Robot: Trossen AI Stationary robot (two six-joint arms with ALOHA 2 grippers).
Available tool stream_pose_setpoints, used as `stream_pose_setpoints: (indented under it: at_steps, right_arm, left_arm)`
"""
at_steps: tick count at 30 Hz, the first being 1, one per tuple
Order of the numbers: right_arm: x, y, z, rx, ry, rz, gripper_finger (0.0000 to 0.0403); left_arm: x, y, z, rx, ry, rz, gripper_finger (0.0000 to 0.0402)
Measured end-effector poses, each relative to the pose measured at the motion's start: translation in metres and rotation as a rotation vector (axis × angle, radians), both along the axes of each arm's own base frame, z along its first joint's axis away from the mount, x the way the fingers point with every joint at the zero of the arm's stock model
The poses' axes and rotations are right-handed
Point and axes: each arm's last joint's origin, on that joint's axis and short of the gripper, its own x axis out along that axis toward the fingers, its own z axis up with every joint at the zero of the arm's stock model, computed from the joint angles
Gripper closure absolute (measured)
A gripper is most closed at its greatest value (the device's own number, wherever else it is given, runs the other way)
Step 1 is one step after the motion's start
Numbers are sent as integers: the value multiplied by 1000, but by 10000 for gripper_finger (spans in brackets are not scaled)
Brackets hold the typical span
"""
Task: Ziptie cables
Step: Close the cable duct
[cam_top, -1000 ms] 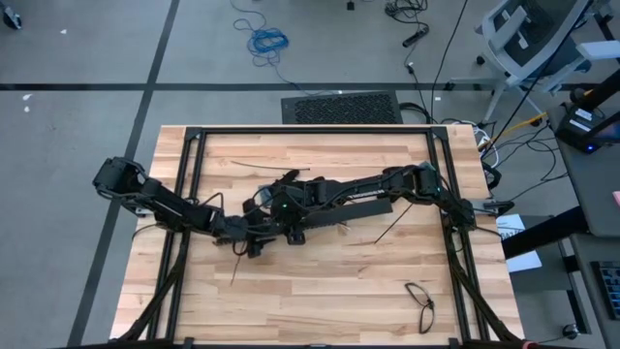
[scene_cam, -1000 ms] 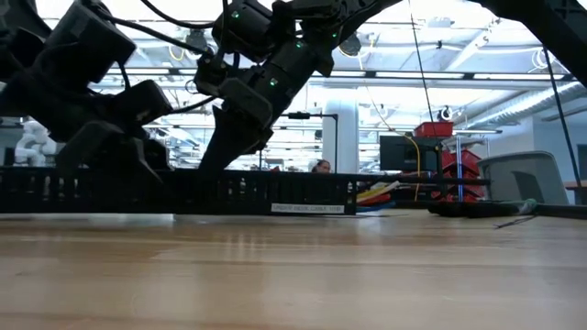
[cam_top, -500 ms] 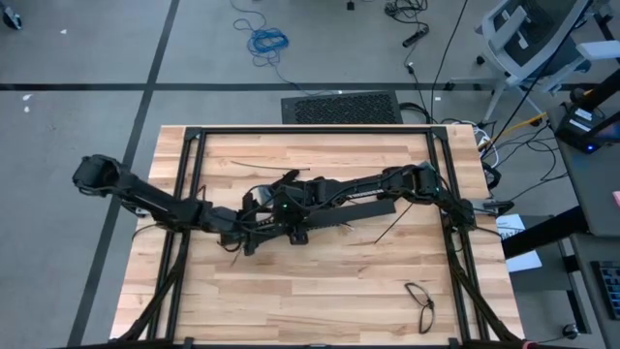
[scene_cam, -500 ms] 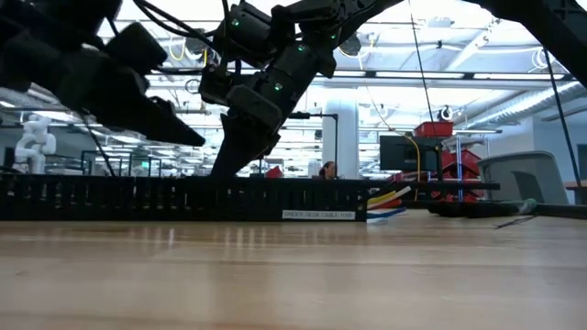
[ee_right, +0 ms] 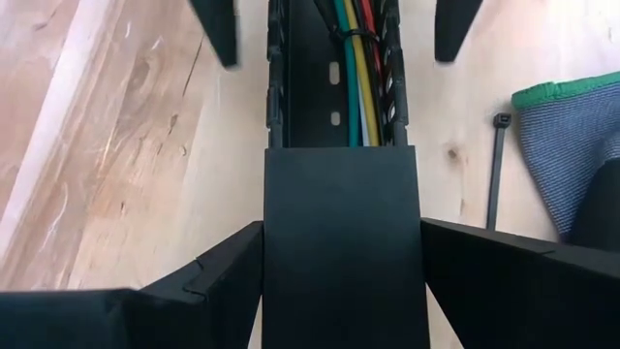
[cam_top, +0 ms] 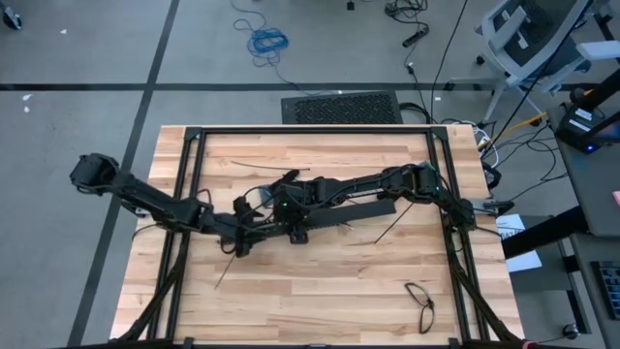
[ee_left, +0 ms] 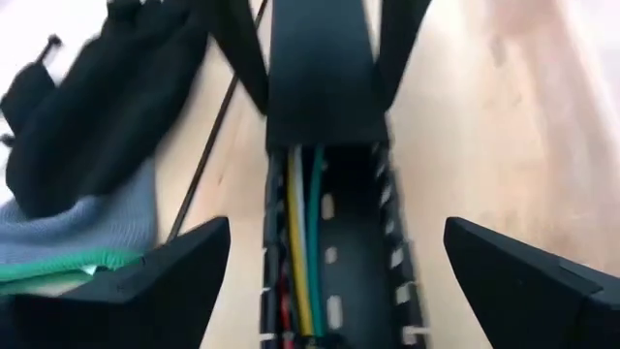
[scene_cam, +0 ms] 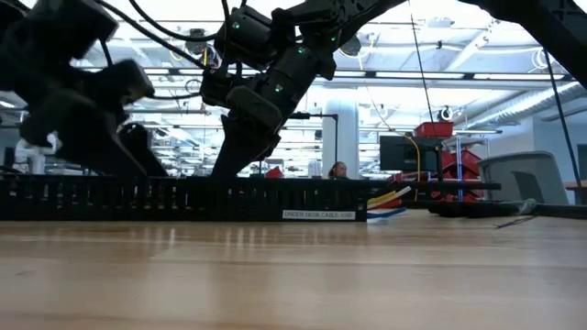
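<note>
Cables (ee_right: 356, 68) laid in slotted bar (ee_right: 339, 242) on worktop (cam_top: 320, 291) | zip tie (ee_right: 494, 174) beside | left gripper (ee_left: 329, 267) spread over bar | right gripper (ee_right: 339, 257) clamped on bar

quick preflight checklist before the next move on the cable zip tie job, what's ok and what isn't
1. Cables lying inside the slotted duct: ok, yellow, green and red wires run along the channel.
2. Black band around the cables near the duct's far end in the right wrist view: cannot tell if it is a tightened tie.
3. Right gripper steadying the duct: ok, fingers straddle the black cover piece.
4. Left gripper free: ok, open, over the duct, holding nothing.
5. Spare zip tie within reach: ok, lying on the table beside the duct.
6. Empty glove close to the duct: not ok.
</note>
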Motion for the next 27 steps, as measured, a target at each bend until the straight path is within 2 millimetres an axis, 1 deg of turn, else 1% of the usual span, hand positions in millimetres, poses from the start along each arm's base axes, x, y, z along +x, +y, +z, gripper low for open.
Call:
stream_pose_setpoints:
  at_steps: [3, 8, 11, 15, 27]
  right_arm:
    - [1, 0, 0, -2, -6, -2, 154]
    - [1, -1, -1, -3, -15, -7, 154]
    - [1, -1, -1, -4, -15, -7, 154]
    - [1, -1, -1, -5, -15, -7, 154]
    - [2, -1, -1, -8, -17, -6, 154]
  left_arm:
    - [3, 0, -7, 3, 28, 2, 26]
    - [15, -4, -12, -21, -30, -10, 26]
    - [18, -5, -16, -16, -37, -3, 26]
    - [18, -5, -20, -10, -18, -2, 26]
    - [18, -4, -21, 9, -8, 14, 26]
